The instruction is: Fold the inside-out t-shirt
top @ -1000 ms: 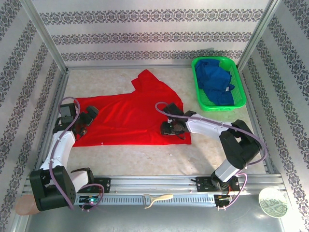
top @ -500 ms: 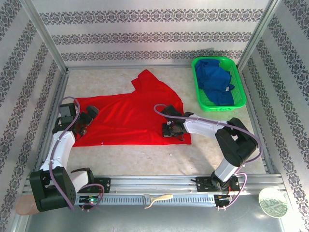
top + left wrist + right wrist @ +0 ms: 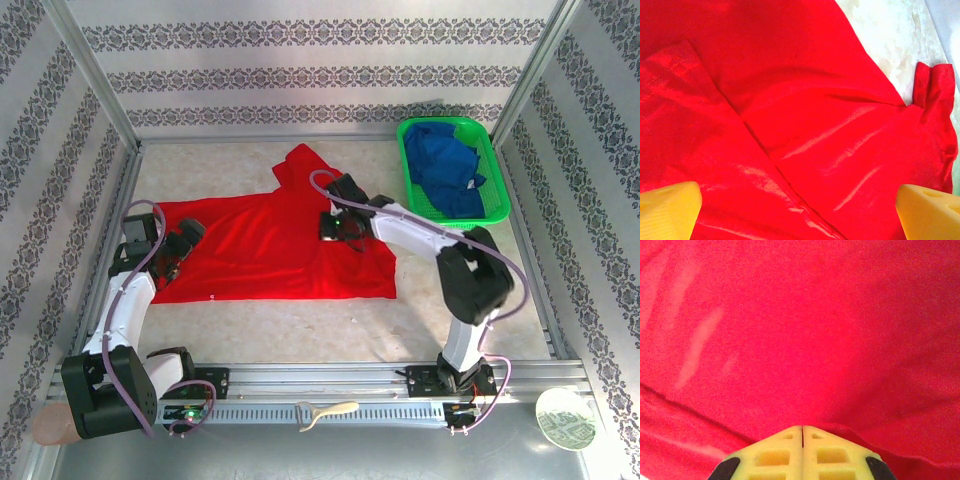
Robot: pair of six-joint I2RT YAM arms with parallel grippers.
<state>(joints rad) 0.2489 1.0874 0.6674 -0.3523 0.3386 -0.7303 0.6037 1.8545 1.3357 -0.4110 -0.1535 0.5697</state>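
Observation:
The inside-out t-shirt point(image 3: 260, 250) is bright red and lies spread flat across the middle of the table, with one sleeve point(image 3: 300, 160) pointing to the back. My left gripper point(image 3: 183, 250) is over the shirt's left edge. It is open, its yellow fingertips point(image 3: 670, 207) far apart above the red cloth point(image 3: 805, 125), with nothing between them. My right gripper point(image 3: 328, 225) is on the shirt's right part, shut. In the right wrist view the fingertips point(image 3: 790, 440) meet on the cloth point(image 3: 800, 330), and a ridge of it gathers at them.
A green basket point(image 3: 410, 215) holding a blue garment point(image 3: 445, 170) stands at the back right, close to the right arm. Patterned walls close in the table on three sides. A pale utensil point(image 3: 325, 412) and a round white disc point(image 3: 565, 418) lie by the front rail.
My right gripper shut on the shirt's lower right part, then moved back and left over the cloth. The left arm has stayed still and open.

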